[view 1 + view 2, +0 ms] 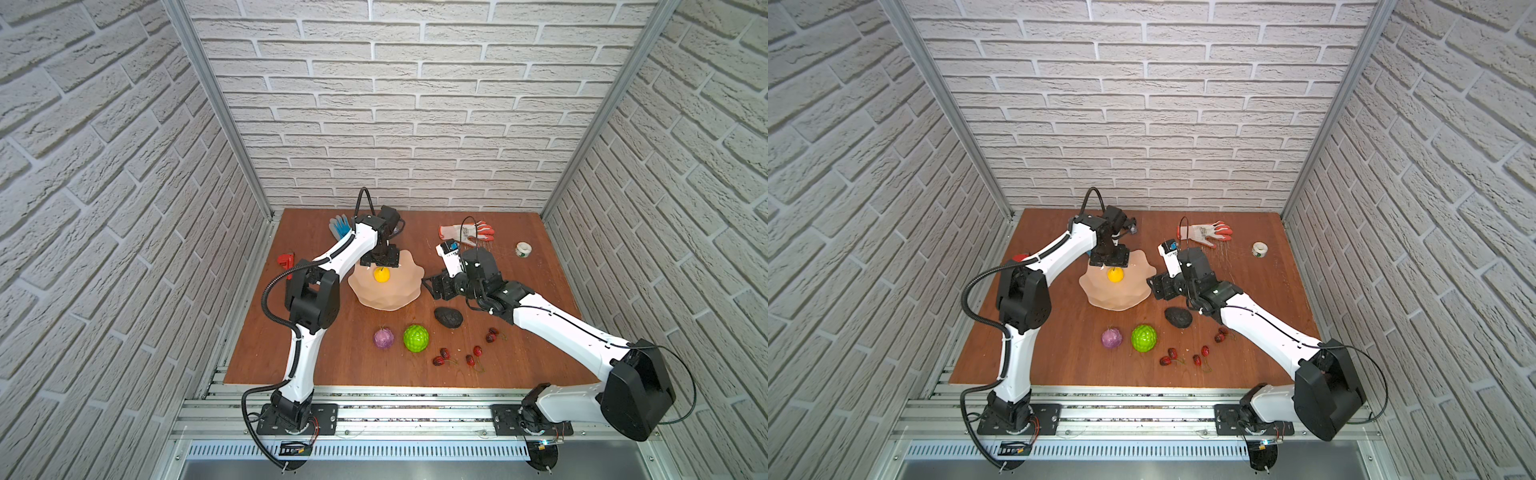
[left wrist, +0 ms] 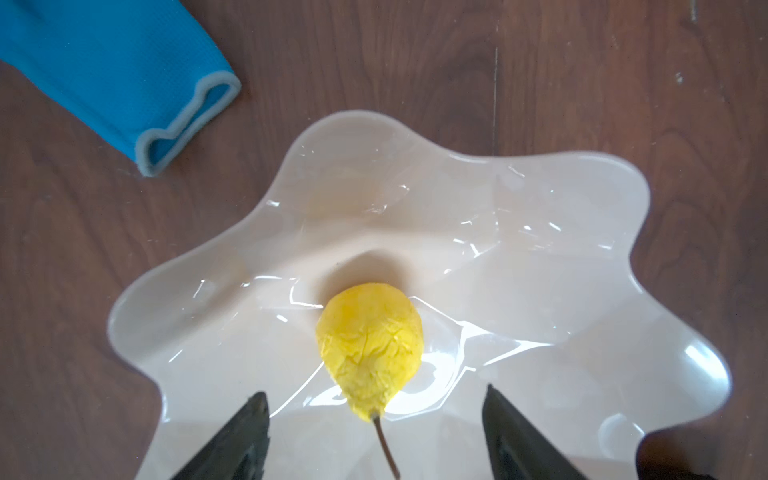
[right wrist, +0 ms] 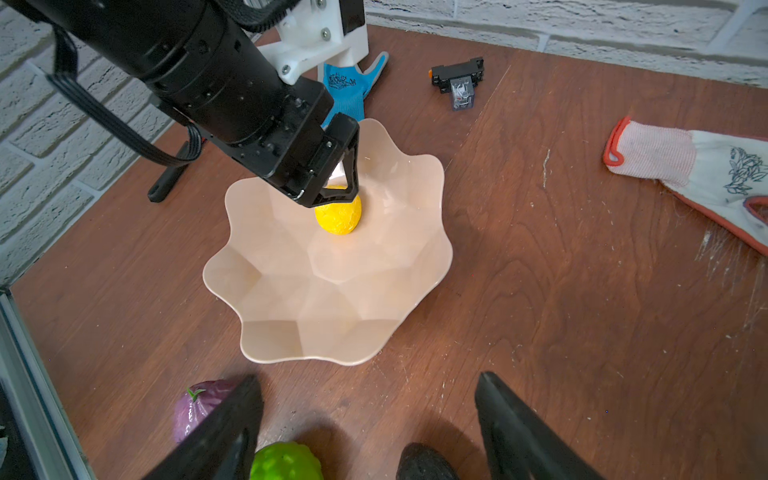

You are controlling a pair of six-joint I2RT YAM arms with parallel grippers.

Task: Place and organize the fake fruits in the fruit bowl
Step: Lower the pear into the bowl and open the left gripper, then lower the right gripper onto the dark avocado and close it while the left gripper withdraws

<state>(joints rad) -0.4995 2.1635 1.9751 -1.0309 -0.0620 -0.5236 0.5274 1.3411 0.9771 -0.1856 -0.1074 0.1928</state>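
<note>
Only yellow fruit [image 2: 370, 345] in fruit bowl [image 2: 519, 199]; left gripper [image 2: 375, 390] apart just above it; right gripper [image 3: 368, 376] apart, empty.

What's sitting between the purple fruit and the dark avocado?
The bumpy green ball, apart from the purple fruit and the avocado; both top views show it.
</note>
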